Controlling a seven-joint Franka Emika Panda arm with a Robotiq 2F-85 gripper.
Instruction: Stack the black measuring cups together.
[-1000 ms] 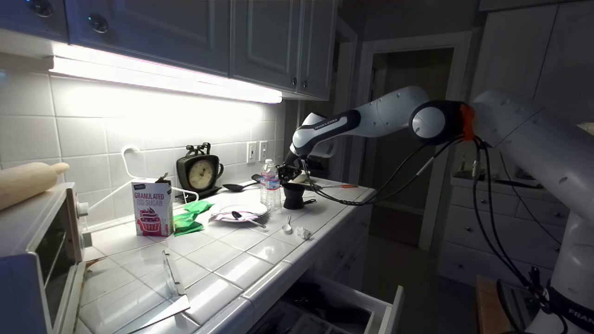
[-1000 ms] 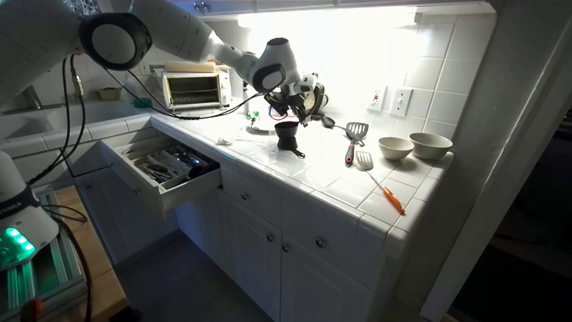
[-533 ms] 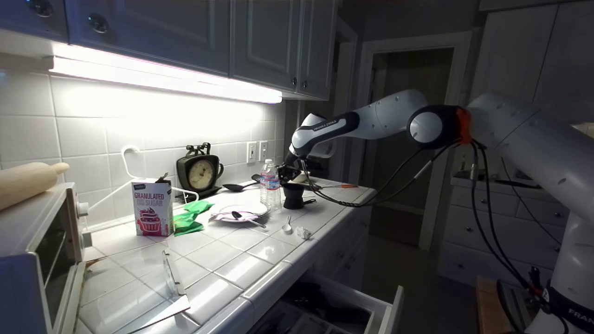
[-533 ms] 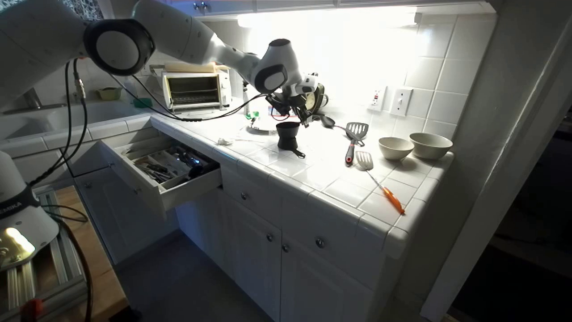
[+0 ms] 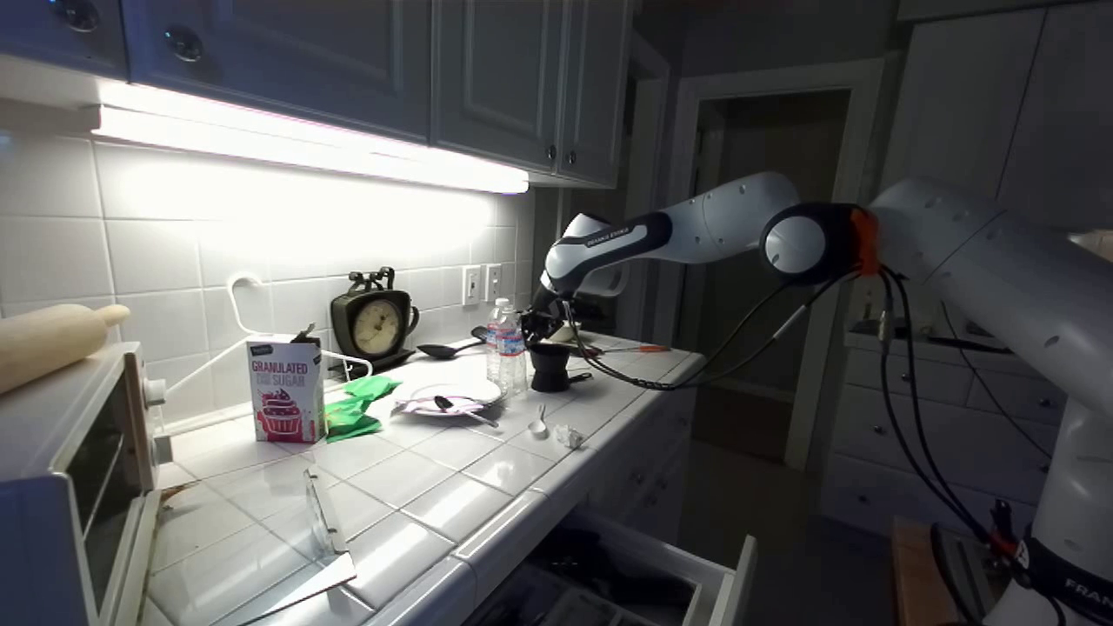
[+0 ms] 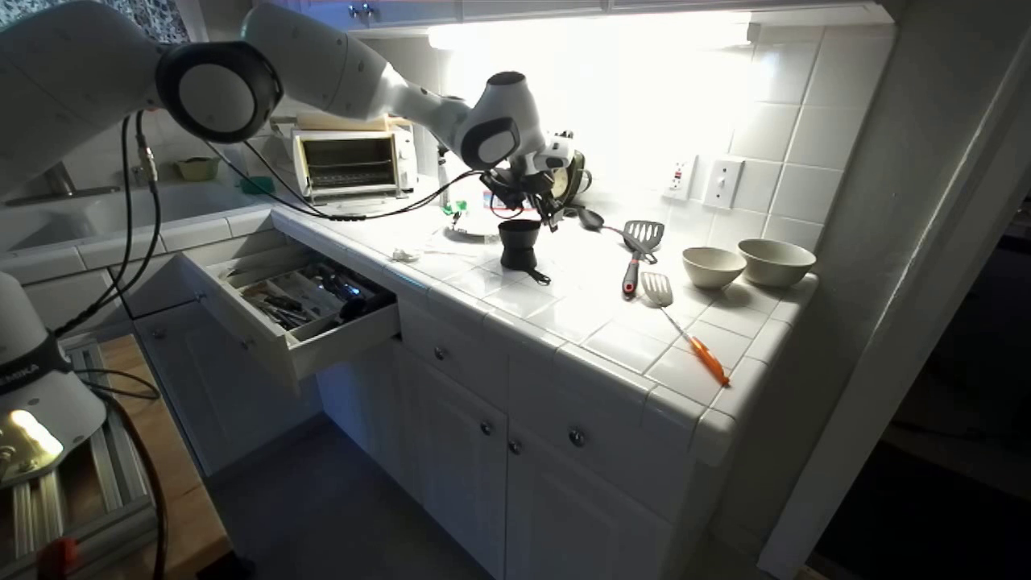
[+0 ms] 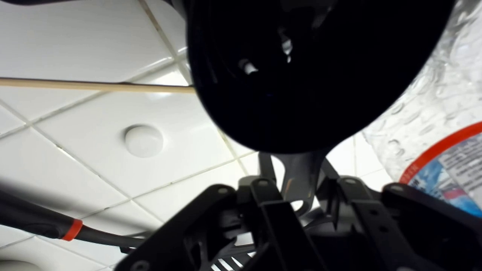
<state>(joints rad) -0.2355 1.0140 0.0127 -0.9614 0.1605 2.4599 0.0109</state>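
In both exterior views, a black measuring cup (image 6: 519,234) sits atop a lower black cup (image 6: 519,259) on the tiled surface (image 6: 564,310). In the wrist view, the fingers (image 7: 264,190) stand apart on either side of the upper cup's handle (image 7: 299,174), a gap showing at one side. A labelled water bottle (image 5: 511,349) stands near the cups; a black slotted turner (image 6: 645,233) lies farther off.

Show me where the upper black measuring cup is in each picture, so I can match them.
In an exterior view: upper black cup, near the centre, slightly low.
In an exterior view: upper black cup, near the centre, slightly high.
In the wrist view: upper black cup, large at top middle, cut off above.
Shared landmark: the robot's hand, close to that cup in all three.
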